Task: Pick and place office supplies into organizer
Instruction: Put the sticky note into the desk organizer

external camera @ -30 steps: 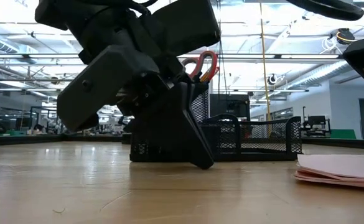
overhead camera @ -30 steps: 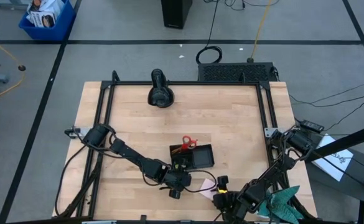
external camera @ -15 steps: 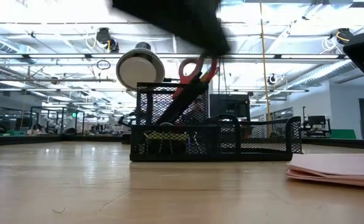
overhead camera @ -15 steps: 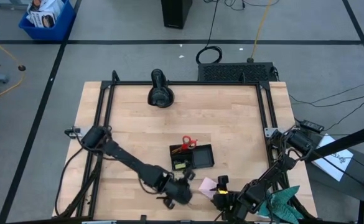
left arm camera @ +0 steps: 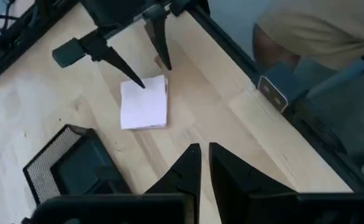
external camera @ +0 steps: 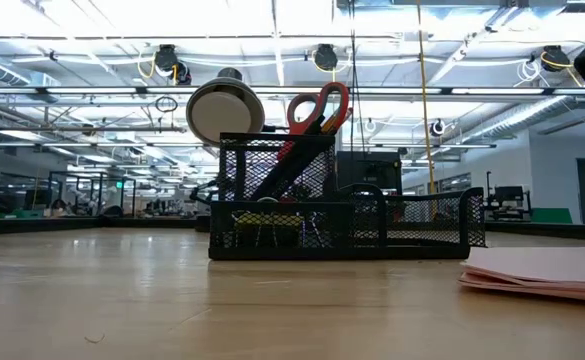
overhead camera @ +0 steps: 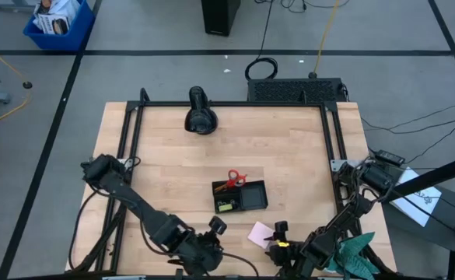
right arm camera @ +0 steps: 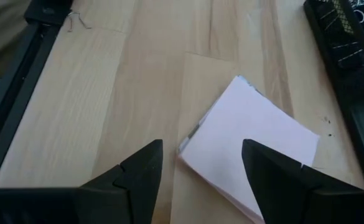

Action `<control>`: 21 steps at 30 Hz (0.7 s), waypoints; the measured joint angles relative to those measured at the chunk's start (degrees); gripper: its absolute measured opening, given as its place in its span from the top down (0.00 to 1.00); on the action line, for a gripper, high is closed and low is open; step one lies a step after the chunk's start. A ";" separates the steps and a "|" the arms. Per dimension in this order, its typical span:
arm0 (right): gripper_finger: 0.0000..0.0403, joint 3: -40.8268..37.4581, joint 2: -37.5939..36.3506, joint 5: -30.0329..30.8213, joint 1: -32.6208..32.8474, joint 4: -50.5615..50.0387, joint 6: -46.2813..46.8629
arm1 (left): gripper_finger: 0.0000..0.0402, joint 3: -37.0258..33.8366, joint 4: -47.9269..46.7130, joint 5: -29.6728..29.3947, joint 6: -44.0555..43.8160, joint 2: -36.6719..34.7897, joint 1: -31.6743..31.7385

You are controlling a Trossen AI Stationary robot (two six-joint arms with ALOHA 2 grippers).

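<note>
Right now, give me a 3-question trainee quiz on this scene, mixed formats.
1. True or false: the sticky pad lies inside the organizer.
2. Which gripper has its fingers spread on either side of the pad's near corner? A) left B) right
3. Fill in: the scissors stand in the organizer with their red handles pointing ____.

Key:
1. False; it lies on the table, apart from the organizer.
2. B; the right gripper is open, while the left gripper is nearly shut and empty.
3. up
</note>
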 joint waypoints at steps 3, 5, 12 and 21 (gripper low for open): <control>0.47 0.00 0.00 0.79 -0.01 0.16 0.00 | 0.91 -2.60 -0.30 -0.43 -1.00 -0.34 -0.35; 0.47 0.00 0.00 1.26 -0.01 0.18 0.00 | 0.91 -5.11 2.82 -0.40 -1.71 -0.29 -0.27; 0.47 0.00 0.00 1.29 -0.10 0.18 0.20 | 0.91 -20.27 22.97 -2.58 -5.36 -0.16 2.05; 0.47 1.25 0.00 4.39 -0.17 -2.85 1.97 | 0.91 -31.21 54.73 -2.52 -9.38 0.17 6.07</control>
